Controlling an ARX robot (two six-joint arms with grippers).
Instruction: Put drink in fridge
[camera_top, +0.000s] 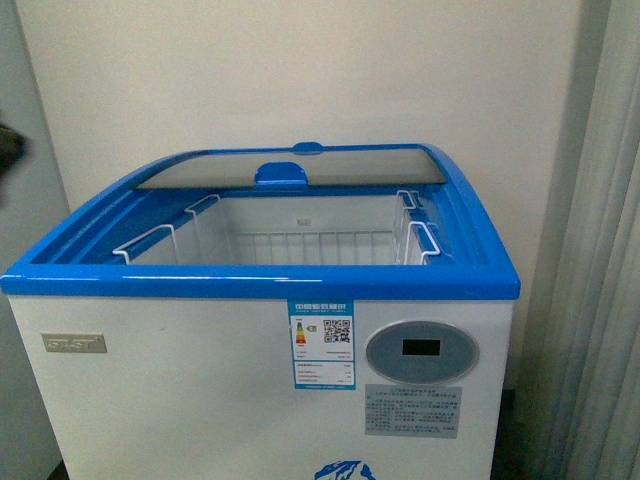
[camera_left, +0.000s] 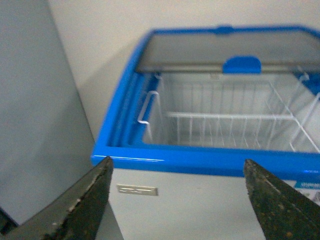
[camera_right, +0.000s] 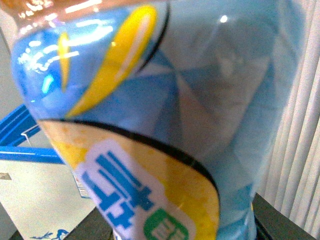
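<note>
the fridge (camera_top: 200, 400) stands against a pale wall, its curved glass lid (camera_top: 350, 165) slid to the back so the top is open. white wire baskets (camera_top: 300, 245) hang inside the blue rim. an oval grey display panel (camera_top: 421, 351) sits on the front. the drink (camera_right: 165, 115) fills the right wrist view, outside the fridge, whose blue corner shows behind it. the right gripper (camera_right: 187, 225) grips the drink between dark fingers. the left gripper (camera_left: 177, 165) is spread wide and empty, facing the fridge.
</note>
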